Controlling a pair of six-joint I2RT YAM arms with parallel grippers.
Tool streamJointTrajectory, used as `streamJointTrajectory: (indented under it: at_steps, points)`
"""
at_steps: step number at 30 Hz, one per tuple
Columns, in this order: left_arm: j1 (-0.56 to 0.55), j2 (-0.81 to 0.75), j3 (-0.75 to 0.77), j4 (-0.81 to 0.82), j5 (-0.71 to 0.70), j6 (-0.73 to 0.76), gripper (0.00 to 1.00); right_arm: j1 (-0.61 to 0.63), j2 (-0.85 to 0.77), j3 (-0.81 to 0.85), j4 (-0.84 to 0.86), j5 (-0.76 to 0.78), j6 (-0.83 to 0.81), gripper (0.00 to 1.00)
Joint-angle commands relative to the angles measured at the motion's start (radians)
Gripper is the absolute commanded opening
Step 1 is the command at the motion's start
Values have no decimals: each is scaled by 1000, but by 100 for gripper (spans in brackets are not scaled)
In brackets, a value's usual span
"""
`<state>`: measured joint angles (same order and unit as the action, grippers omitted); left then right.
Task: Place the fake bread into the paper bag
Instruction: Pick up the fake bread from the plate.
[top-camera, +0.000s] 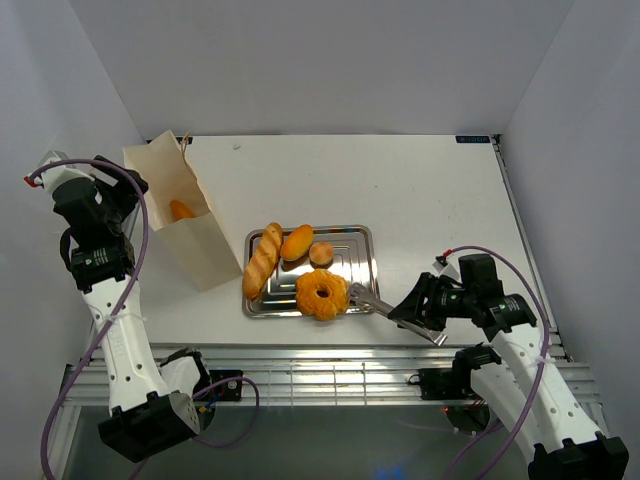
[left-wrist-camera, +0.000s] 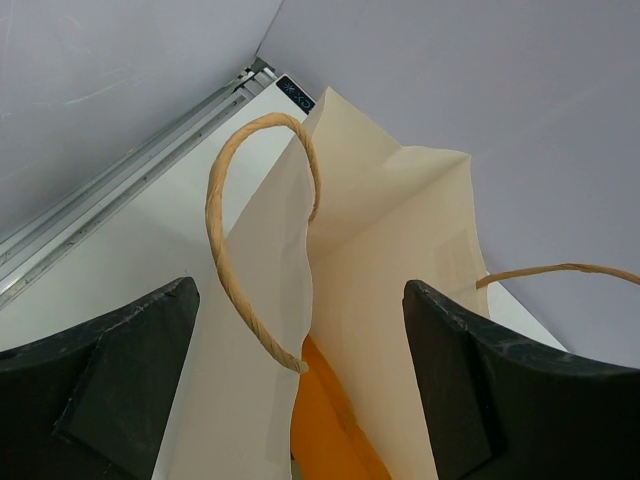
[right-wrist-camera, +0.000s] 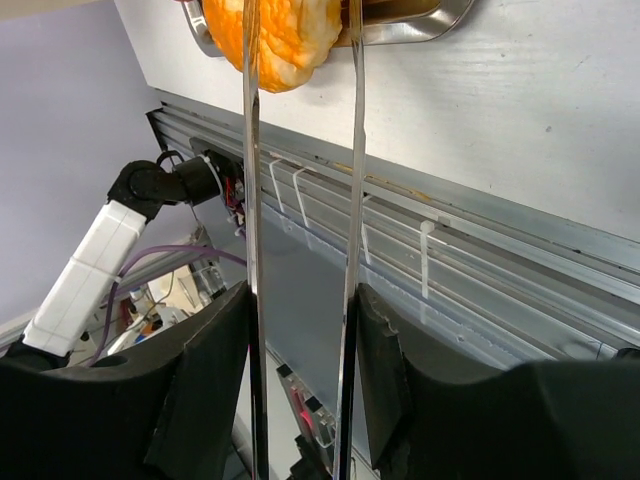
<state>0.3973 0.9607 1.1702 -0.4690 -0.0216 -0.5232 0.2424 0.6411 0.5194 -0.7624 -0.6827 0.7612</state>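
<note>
My right fingers (right-wrist-camera: 200, 400) pinch the tongs (right-wrist-camera: 250, 200), tips beside the ring doughnut (top-camera: 308, 297) for lifting; my left fingers (left-wrist-camera: 130, 370), spread, flank the paper bag (left-wrist-camera: 400, 250), likely steadying it.

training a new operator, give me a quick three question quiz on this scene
1. How many bread pieces sit on the tray?
2. True or false: the paper bag is empty.
3. What does the right pincer grip? A. the tongs B. a bag handle C. nothing

Key: 1. four. 2. false, an orange loaf shows inside the paper bag. 3. A.
</note>
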Motion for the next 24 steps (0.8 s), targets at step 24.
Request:
streamJointTrajectory:
  at_steps: [24]
  points:
    - [0, -37, -14, 20, 52, -14, 94, -3, 40, -119, 179, -176, 20, 52]
